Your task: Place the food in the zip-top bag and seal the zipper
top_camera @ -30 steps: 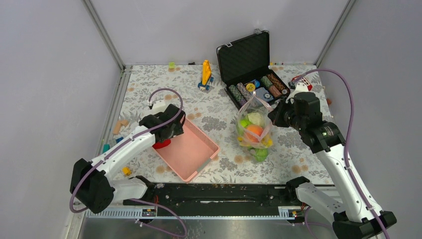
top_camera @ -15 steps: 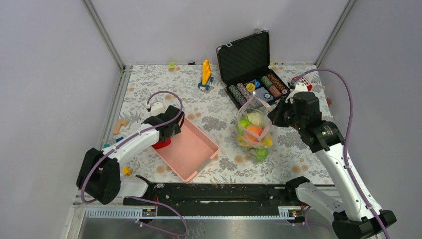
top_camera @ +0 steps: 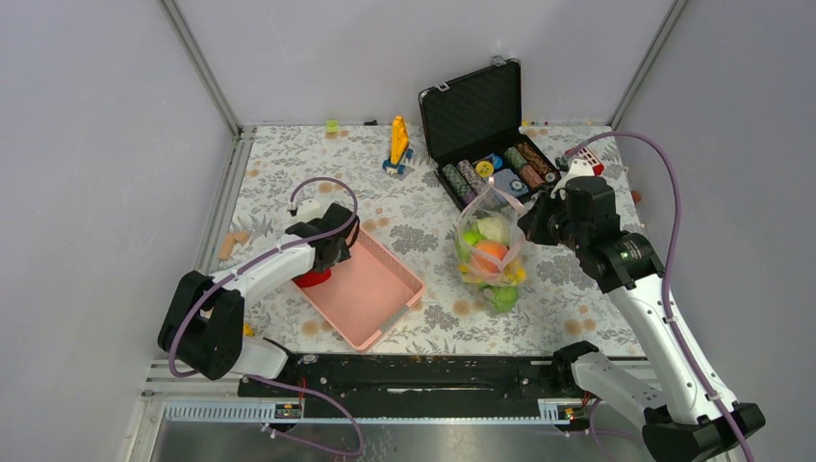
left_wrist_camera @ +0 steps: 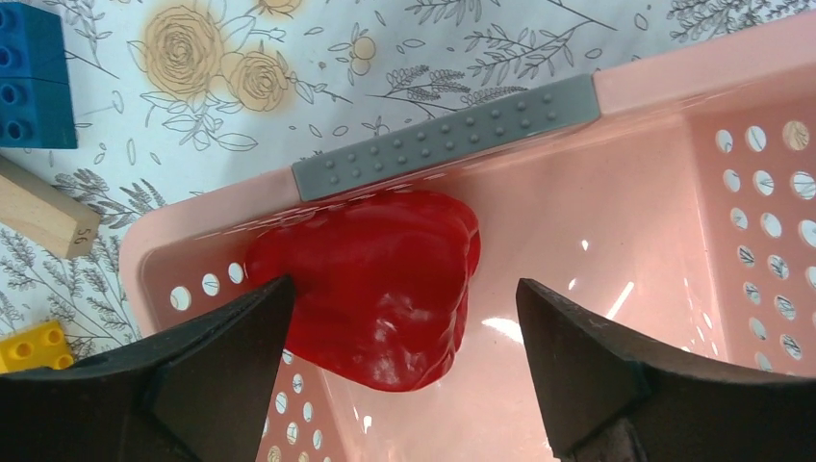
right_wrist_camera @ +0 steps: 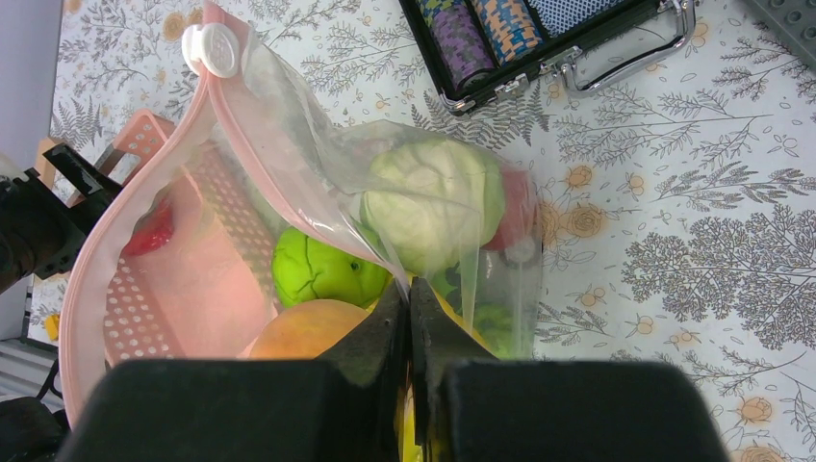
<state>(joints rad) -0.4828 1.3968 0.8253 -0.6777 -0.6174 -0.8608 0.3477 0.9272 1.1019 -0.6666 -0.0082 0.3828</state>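
Pink slotted basket (top_camera: 370, 294), near centre-left on floral tablecloth (top_camera: 289, 164). Black case (top_camera: 476, 111), lid raised, holding rows of striped poker chips (top_camera: 505, 168); yellow toy (top_camera: 397, 142) stood left of it. Blue block (left_wrist_camera: 34, 77), wooden block (left_wrist_camera: 38, 217) and yellow brick (left_wrist_camera: 29, 346) lay beside the basket's corner.

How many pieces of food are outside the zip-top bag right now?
1. A red toy fruit lies in a corner of the pink basket, between the open fingers of the left gripper. The other pieces in view are inside the zip-top bag; more may be hidden.

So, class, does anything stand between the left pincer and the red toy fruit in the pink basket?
Nothing visible does: the open left pincer points straight at the red toy fruit, which lies against the pink basket's wall.
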